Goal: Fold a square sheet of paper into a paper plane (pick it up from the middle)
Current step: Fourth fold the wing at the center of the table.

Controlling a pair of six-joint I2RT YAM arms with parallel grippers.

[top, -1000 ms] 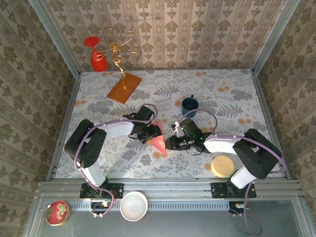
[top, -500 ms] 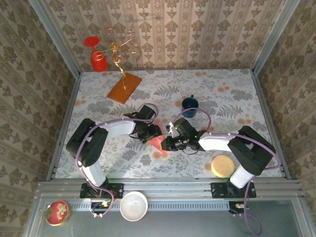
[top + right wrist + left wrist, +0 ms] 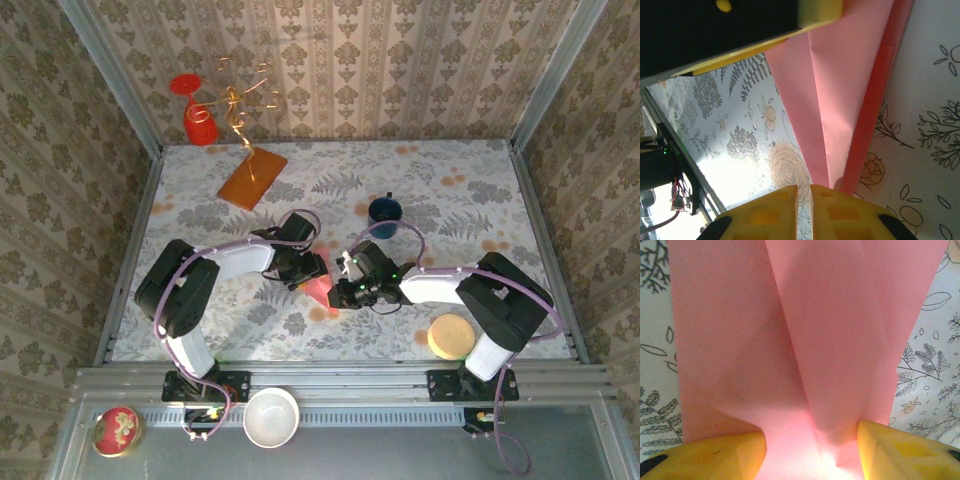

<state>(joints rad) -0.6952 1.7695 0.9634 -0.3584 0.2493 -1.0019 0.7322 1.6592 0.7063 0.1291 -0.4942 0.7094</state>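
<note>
Paper plane (image 3: 320,288), pink, looks light, floppy and crease-prone; its centre fold seems the firmest hold. Left gripper (image 3: 810,452) straddles it, spread; right gripper (image 3: 810,194) sits clenched beside its near tip.

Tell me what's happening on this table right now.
Both arms meet over the pink sheet of paper, already creased into a narrow pointed shape and lying on the table. The left gripper sits open at its wide end, a finger on each side of the centre fold. The right gripper, fingers closed together, is at the pointed tip; whether it pinches the paper is unclear.
</note>
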